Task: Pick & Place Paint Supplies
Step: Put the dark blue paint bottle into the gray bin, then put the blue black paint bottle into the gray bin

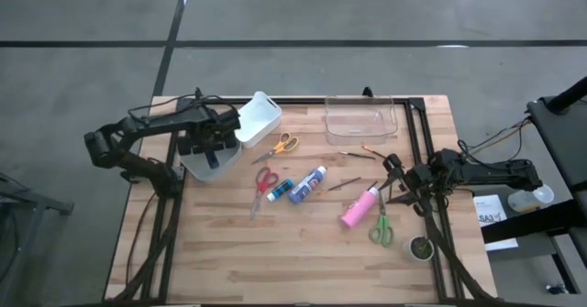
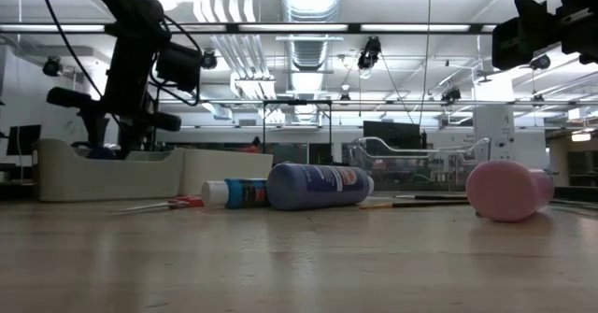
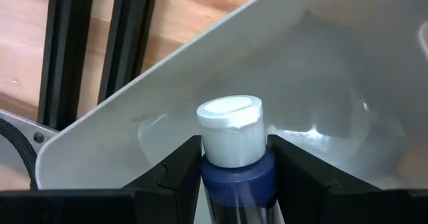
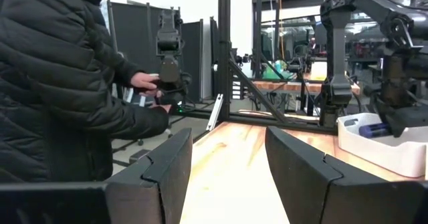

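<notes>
Left pincer (image 1: 213, 151) over the white plastic bin (image 1: 197, 168) near the left edge of the pale wooden tabletop (image 1: 303, 252), pinching the small dark blue bottle with pale cap (image 3: 231, 144) at its neck, one dark finger on each side; bottle inside the bin, whether touching its floor not clear. Second white rectangular bin (image 1: 259, 119) just beside, toward the far edge. Clear plastic tray (image 1: 359, 119) at the far edge, right of centre.

Right pincer (image 1: 396, 180) near the right edge of the tabletop, fingers spread, nothing between them.

Lying flat mid-tabletop: blue-and-white tube (image 1: 308, 185), with a smaller white-and-blue tube (image 1: 279, 189) just beside it on the left. Red-handled scissors (image 1: 262, 184) further left, yellow-handled scissors (image 1: 281, 144) nearer the far edge. Pink plastic bottle (image 1: 359, 207) on its side toward the right, green-handled scissors (image 1: 381, 226) just beside it. Thin brown paintbrushes (image 1: 359, 152) between the clear tray and the right pincer; another thin brush (image 1: 344, 184) between the blue-and-white tube and the pink bottle. Small white round pot with dark contents near the right front corner.

In the right wrist view, a person in a dark padded jacket (image 4: 60, 83) beyond the tabletop, hand (image 4: 146, 82) on a dark device.
</notes>
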